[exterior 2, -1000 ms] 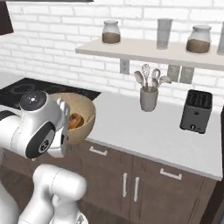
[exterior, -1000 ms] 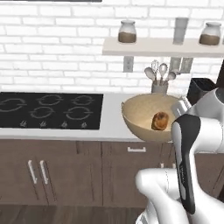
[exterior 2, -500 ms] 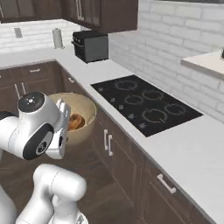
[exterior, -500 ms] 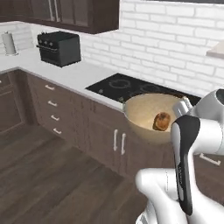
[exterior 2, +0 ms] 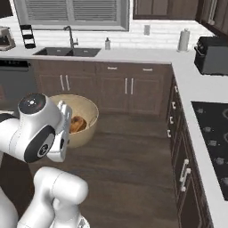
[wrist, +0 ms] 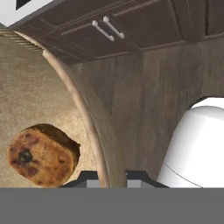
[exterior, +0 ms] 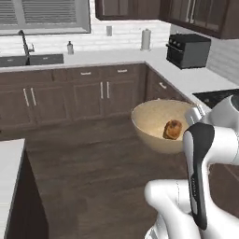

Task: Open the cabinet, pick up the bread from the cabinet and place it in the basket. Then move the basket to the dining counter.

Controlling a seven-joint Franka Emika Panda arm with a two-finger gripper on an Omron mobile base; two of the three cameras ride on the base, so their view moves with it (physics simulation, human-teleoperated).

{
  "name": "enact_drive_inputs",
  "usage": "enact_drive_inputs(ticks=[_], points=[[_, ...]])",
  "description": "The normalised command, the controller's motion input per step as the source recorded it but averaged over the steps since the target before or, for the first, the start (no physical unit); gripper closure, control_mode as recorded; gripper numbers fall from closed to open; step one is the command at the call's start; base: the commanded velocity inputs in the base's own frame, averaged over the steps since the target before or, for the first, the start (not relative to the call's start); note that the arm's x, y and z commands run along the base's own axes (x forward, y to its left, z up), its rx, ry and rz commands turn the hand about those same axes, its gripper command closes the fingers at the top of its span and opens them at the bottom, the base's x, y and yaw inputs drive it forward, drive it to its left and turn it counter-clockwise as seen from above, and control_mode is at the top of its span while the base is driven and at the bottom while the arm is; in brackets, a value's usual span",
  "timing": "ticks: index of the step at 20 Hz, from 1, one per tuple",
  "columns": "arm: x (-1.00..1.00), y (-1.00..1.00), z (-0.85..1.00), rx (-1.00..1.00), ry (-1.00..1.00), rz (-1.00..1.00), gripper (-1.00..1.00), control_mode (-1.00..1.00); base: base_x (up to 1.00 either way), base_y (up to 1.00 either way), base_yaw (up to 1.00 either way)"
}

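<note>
The bread (exterior: 172,130) is already lying inside the basket (exterior: 149,122), and the claw (wrist: 107,183) is gripping the basket's rim, carrying it above the wooden floor (exterior: 88,163). Delivering it to the dining counter looks like what remains.

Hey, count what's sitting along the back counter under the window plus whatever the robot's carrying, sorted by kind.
Basket: 1, carried at the hand
Bread: 1, inside the basket
Faucet: 1
Soap bottle: 1
Paper towel roll: 1
Black oven: 1
Coffee maker: 1
Black rack: 1
Total: 8
</note>
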Motion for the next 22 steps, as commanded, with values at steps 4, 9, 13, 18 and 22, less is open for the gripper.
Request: enact_drive_inputs(ticks=[4,9,13,18,22], points=[[0.0,0.0,0.0,0.0,0.0,0.0,1.0,1.0,0.0,0.0,0.95],[0.0,0.0,0.0,0.0,0.0,0.0,1.0,1.0,0.0,0.15,0.91],[0.0,0.0,0.0,0.0,0.0,0.0,1.0,1.0,0.13,0.33,0.88],[0.0,0.0,0.0,0.0,0.0,0.0,1.0,1.0,0.1,0.16,0.81],[0.0,0.0,0.0,0.0,0.0,0.0,1.0,1.0,0.12,0.16,0.76]])
